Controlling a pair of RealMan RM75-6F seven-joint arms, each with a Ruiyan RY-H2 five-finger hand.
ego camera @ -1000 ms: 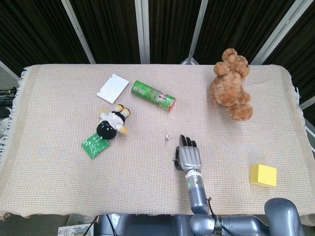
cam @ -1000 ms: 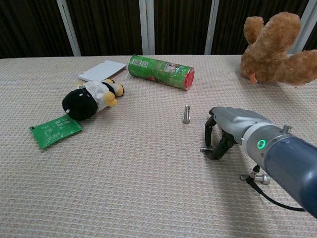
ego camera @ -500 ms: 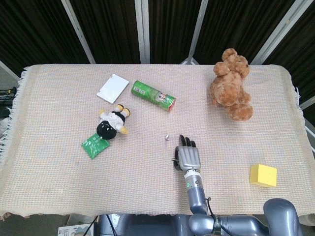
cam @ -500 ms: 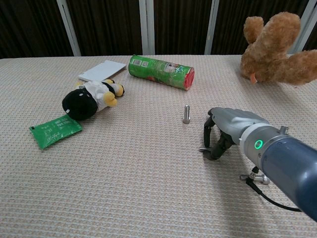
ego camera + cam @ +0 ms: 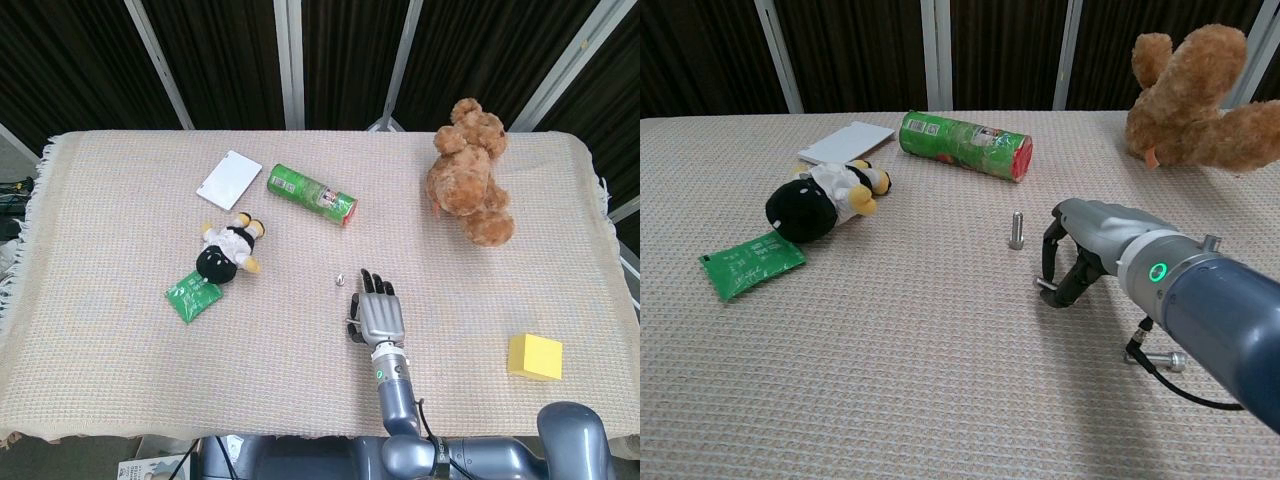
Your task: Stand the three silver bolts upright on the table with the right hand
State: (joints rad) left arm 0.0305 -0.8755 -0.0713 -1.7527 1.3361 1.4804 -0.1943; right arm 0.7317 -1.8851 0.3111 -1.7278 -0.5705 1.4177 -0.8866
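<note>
One silver bolt (image 5: 1017, 229) is standing upright on the woven tablecloth (image 5: 890, 350).
Just beside it, the right hand (image 5: 1072, 258) is pinching a second bolt (image 5: 1047, 286) in curled fingertips; a third bolt (image 5: 1167, 360) is lying flat behind the wrist.

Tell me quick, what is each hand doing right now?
Left hand: not in view.
Right hand: pinching a silver bolt, lifted just off the cloth.

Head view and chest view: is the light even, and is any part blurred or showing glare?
Head view: light is soft and even, the standing bolt is tiny but sharp. Chest view: the right hand casts only a faint shadow on the cloth; its metal shell shows a mild sheen; the teddy bear looks slightly soft.
</note>
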